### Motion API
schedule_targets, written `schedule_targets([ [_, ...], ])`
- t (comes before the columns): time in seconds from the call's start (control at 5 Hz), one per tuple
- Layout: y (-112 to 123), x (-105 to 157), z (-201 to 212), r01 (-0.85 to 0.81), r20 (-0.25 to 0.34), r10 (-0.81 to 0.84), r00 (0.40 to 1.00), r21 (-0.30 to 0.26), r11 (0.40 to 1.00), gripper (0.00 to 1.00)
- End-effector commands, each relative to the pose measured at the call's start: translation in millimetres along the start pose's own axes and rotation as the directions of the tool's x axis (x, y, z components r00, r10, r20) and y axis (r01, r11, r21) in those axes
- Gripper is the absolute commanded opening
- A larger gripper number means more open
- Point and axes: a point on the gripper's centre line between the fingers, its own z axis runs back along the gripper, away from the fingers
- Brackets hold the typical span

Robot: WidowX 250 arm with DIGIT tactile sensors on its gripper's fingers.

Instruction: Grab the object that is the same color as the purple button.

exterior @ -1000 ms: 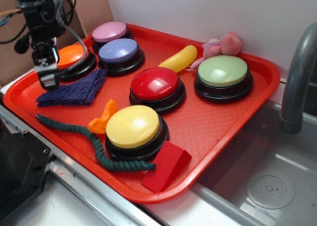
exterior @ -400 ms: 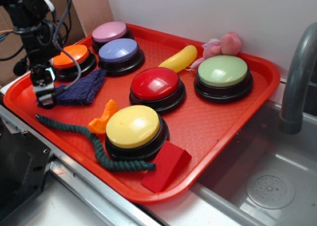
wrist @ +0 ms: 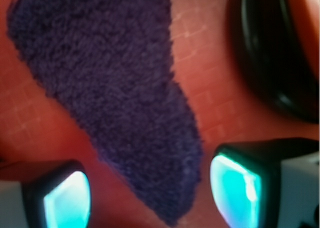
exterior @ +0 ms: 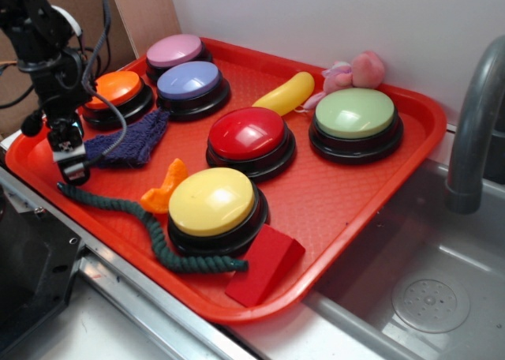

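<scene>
The dark purple knitted cloth (exterior: pixel 125 145) lies flat on the red tray (exterior: pixel 331 194), between the orange button (exterior: pixel 116 89) and the green rope (exterior: pixel 118 208). The purple button (exterior: pixel 188 80) stands behind it. My gripper (exterior: pixel 69 164) is down at the cloth's left tip, low over the tray. In the wrist view the cloth (wrist: pixel 115 88) runs down between my open fingers, its pointed end in the gap of the gripper (wrist: pixel 150 195). The fingertips (wrist: pixel 232 190) stand apart from the cloth on both sides. The orange button's black base (wrist: pixel 265 53) is at the upper right.
On the tray also stand a pink button (exterior: pixel 173 50), red button (exterior: pixel 247 133), yellow button (exterior: pixel 211 201) and green button (exterior: pixel 355 113). A yellow banana (exterior: pixel 286 93), pink plush (exterior: pixel 355 69), orange piece (exterior: pixel 163 188) and red wedge (exterior: pixel 264 264) lie about. A sink with a faucet (exterior: pixel 473 131) is right.
My gripper has moved left and down from above the cloth beside the orange button to the cloth's left tip, close to the tray. The cloth has not visibly moved.
</scene>
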Motion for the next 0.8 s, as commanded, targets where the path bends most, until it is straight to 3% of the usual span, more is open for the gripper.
schedule_targets([
  [0.0, -5, 11, -6, -0.031, 0.062, 0.029, 0.998, 0.039, 0.999, 0.00],
  [0.4, -6, 14, -5, -0.067, 0.049, 0.065, 0.997, 0.027, 0.997, 0.00],
  [0.6, -8, 23, 19, -0.198, -0.031, 0.197, 0.980, -0.025, 0.980, 0.00],
])
